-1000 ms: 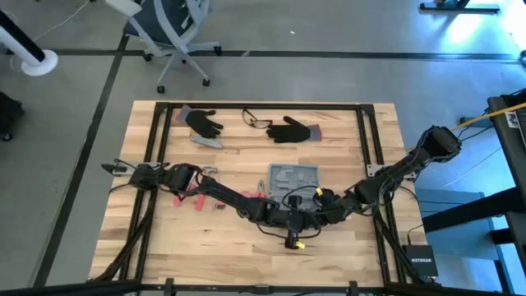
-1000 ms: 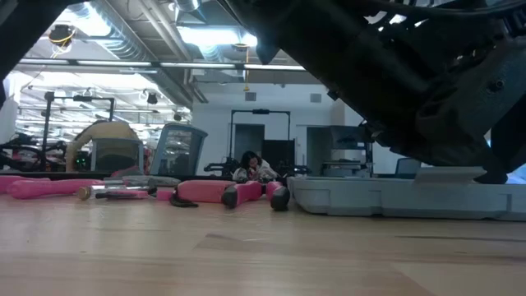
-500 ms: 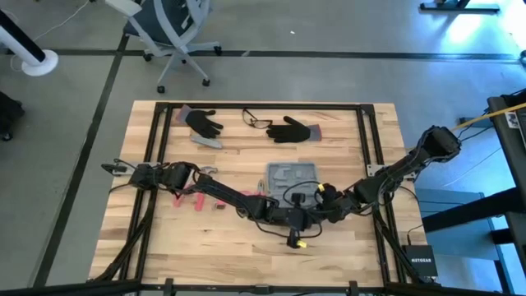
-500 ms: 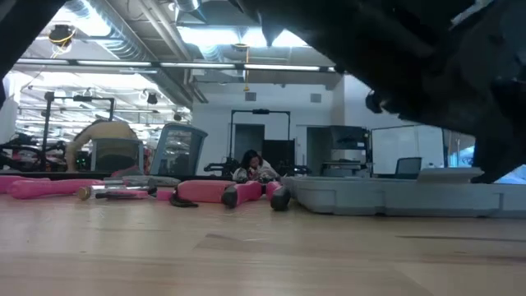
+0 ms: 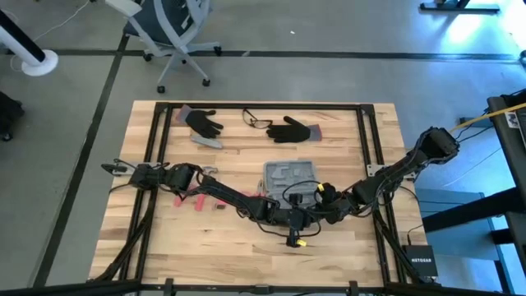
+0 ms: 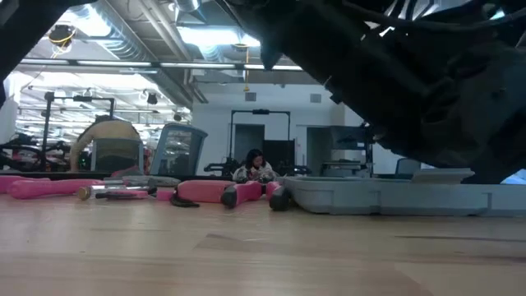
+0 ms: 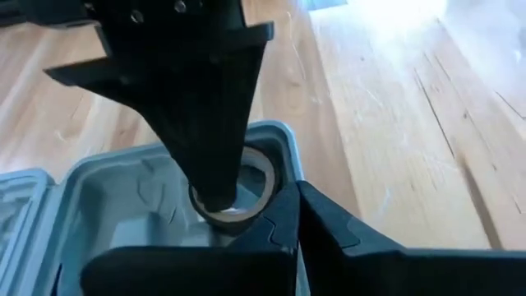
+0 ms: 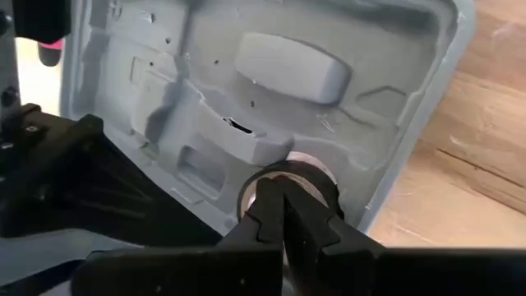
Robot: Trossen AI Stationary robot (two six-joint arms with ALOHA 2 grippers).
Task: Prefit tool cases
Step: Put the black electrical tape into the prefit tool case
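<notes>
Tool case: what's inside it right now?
Tool case lies open: moulded grey slots, and a tape-like ring in one corner recess. Both shut grippers, left and right, cover part of it.

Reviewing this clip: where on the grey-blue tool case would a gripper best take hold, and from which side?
The tool case lies flat and open on the table, too wide to span. Its thin raised rim is the graspable part. Best guess: pinch the far edge from above, on the gloves' side, since both shut grippers, left gripper and right gripper, crowd the near edge.
</notes>
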